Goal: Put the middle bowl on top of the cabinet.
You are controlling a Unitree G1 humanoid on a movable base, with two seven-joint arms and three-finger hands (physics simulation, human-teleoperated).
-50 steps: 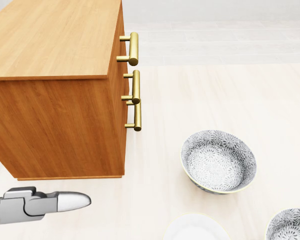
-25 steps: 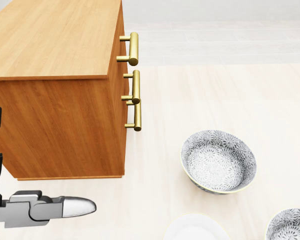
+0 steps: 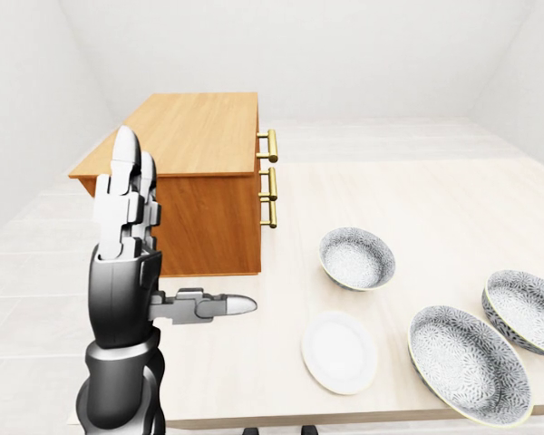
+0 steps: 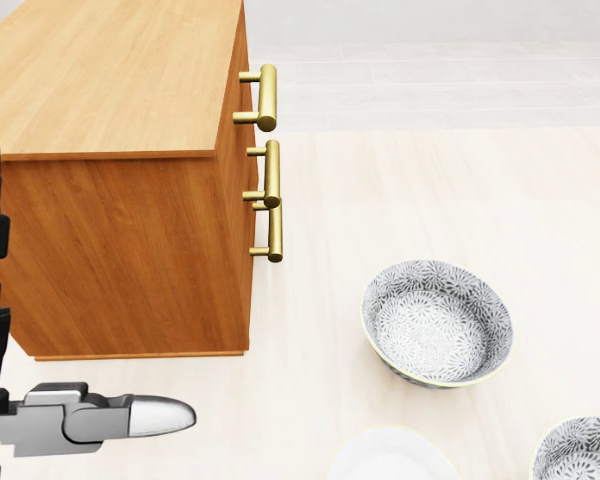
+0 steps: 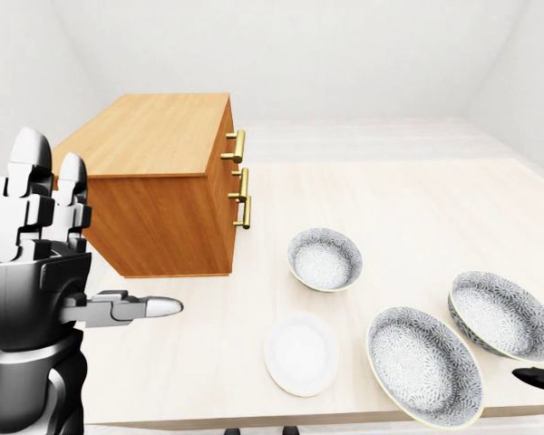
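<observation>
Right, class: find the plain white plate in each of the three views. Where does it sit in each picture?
Left-eye view: the white plate lies low, a little right of centre.
Head view: only the top of the white plate shows, cut by the bottom edge.
Right-eye view: the white plate lies low, near centre.
Shared landmark: the small patterned bowl, just above it and slightly right.

At the lower left of the left-eye view, the left hand (image 3: pixel 124 290) is standing spread, fingers (image 3: pixel 127 186) pointing up, thumb (image 3: pixel 213 306) jutting rightward. The right hand (image 5: pixel 539 377) is barely peeking in, lower right of the right-eye view.
</observation>
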